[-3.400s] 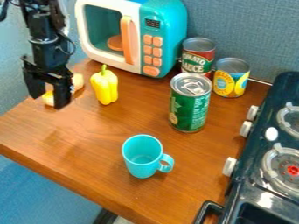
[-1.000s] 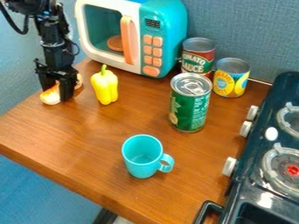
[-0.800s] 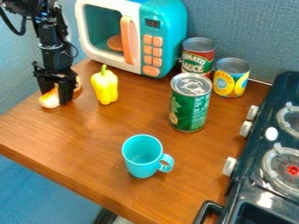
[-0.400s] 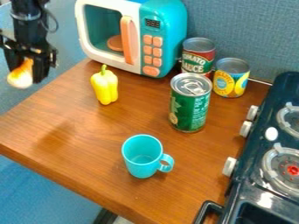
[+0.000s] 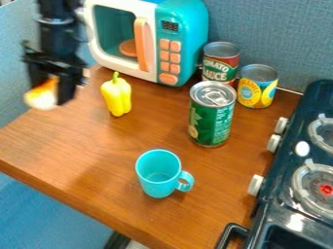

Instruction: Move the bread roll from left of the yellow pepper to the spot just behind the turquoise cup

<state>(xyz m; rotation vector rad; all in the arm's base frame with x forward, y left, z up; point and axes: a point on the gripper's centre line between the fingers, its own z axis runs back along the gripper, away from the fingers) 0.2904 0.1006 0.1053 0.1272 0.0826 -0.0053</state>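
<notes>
The wood-grained brown worktop spans the view, with the glossy black stove and its pale knobs at four o'clock. Toward eleven o'clock stands the rounded white-and-teal toy microwave, with an orange handle and buttons. The black gripper is at ten o'clock, over the worktop's edge; a moment earlier it was farther toward nine o'clock. Three cylindrical cans stand upright: a tall green can with a silvery lid, a red can at its twelve o'clock, and a shorter yellow can between one and two o'clock from it. The smooth turquoise mug, upright, points its handle to three o'clock. At eleven o'clock from it stands the shiny yellow pepper with a green stem. Smallest, the orange-and-white object is clamped by the jaws: its orange part between them, its rounded white end poking out toward seven o'clock.
</notes>
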